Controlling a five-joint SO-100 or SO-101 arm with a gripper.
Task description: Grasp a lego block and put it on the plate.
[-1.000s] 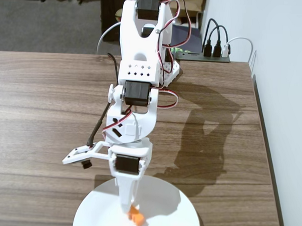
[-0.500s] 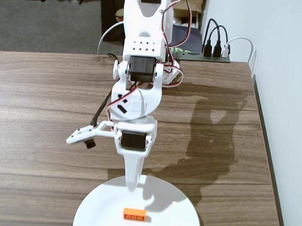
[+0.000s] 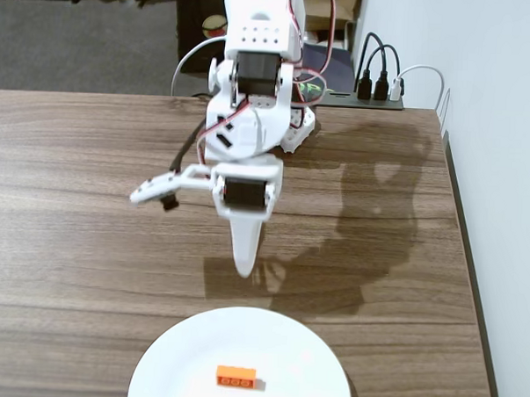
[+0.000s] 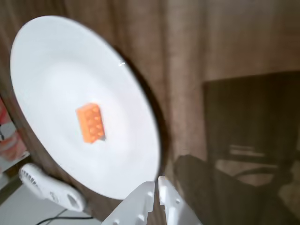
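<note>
The orange lego block (image 3: 237,376) lies flat on the white plate (image 3: 179,353) at the table's near edge in the fixed view. In the wrist view the block (image 4: 90,123) rests near the middle of the plate (image 4: 51,70). My white gripper (image 3: 244,266) hangs above the table, behind the plate and clear of it, pointing down. In the wrist view my gripper (image 4: 156,182) shows at the bottom edge with both jaws pressed together and nothing between them.
The wooden table (image 3: 71,208) ends at the right by a white wall (image 3: 504,174). A power strip with plugs (image 3: 375,93) sits behind the arm's base. A small white fan-like object (image 4: 51,187) shows beyond the table edge in the wrist view.
</note>
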